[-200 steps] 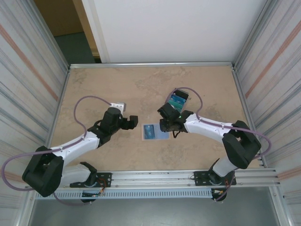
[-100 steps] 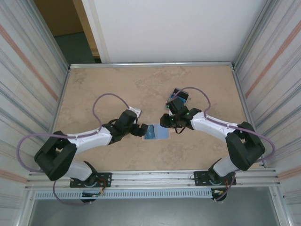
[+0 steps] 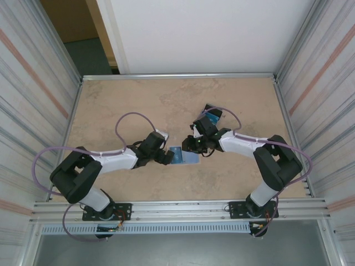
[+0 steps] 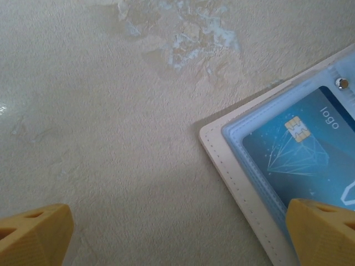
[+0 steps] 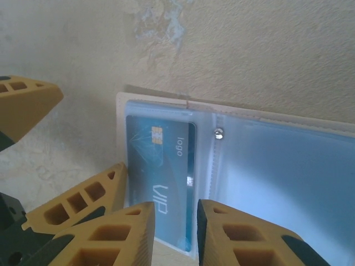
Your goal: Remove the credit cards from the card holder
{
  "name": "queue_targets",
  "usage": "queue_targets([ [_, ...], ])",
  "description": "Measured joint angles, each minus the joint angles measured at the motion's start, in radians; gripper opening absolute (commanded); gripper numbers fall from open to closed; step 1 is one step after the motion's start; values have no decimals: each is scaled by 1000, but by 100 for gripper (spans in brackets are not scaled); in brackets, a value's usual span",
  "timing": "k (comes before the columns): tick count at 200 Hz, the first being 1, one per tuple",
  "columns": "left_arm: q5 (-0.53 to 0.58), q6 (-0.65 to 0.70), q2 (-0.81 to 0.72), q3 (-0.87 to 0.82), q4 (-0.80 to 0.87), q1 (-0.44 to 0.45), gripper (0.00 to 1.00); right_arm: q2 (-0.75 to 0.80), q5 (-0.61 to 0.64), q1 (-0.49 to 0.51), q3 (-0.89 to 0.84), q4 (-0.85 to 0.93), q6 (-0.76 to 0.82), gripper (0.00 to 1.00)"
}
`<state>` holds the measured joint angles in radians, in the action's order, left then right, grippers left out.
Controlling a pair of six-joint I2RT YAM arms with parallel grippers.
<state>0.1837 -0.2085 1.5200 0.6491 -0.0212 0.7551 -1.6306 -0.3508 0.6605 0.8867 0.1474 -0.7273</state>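
Note:
The card holder (image 3: 187, 157) lies open on the table, pale blue inner face up. A teal credit card (image 5: 161, 166) sits in its left clear sleeve (image 4: 310, 149). My right gripper (image 5: 175, 235) hovers by that card's far right corner, its jaws a narrow gap apart with nothing clamped between them. In the top view the right gripper (image 3: 192, 145) is at the holder's far side. My left gripper (image 4: 177, 238) is wide open at the holder's left edge (image 3: 166, 157), one fingertip (image 4: 324, 233) over the holder's corner. More credit cards (image 3: 213, 114) lie stacked behind the right arm.
The tan marbled table (image 3: 122, 105) is walled by corrugated panels (image 3: 33, 111) left and right, with a metal rail (image 3: 183, 209) along the near edge. The left arm's purple cable (image 3: 130, 117) loops above it.
The left arm has swung right and brought its open gripper to the holder's left edge. The right gripper has shifted slightly left over the holder, and its jaws have narrowed.

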Motion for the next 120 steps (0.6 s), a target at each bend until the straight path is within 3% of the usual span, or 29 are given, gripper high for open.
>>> queue_targets([
  [120, 23, -1, 25, 19, 2, 13, 99, -61, -140, -48, -96, -171, -81, 18],
])
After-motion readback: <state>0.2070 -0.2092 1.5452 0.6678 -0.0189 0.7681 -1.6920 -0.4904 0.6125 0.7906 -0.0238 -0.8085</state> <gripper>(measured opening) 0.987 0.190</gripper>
